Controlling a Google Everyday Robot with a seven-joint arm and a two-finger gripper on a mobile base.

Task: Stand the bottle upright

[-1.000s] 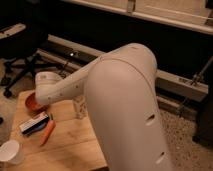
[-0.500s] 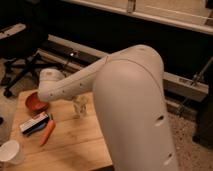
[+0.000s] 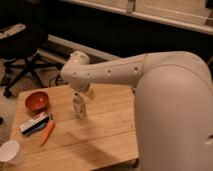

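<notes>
The bottle [image 3: 79,107], small, slim and whitish translucent, stands about upright on the wooden table [image 3: 107,132], left of the middle. My gripper [image 3: 82,94] hangs straight above it at the end of the big white arm [image 3: 115,70], right at the bottle's top. The wrist hides the bottle's cap and whether the gripper touches it.
A red bowl [image 3: 37,101] sits at the table's far left. A flat dark-and-white box [image 3: 34,123] and a carrot [image 3: 47,132] lie in front of it. A white paper cup [image 3: 10,151] stands at the front left corner. An office chair [image 3: 22,62] stands behind on the left.
The arm has swung right, uncovering the red bowl. The bottle now shows standing under the gripper.
</notes>
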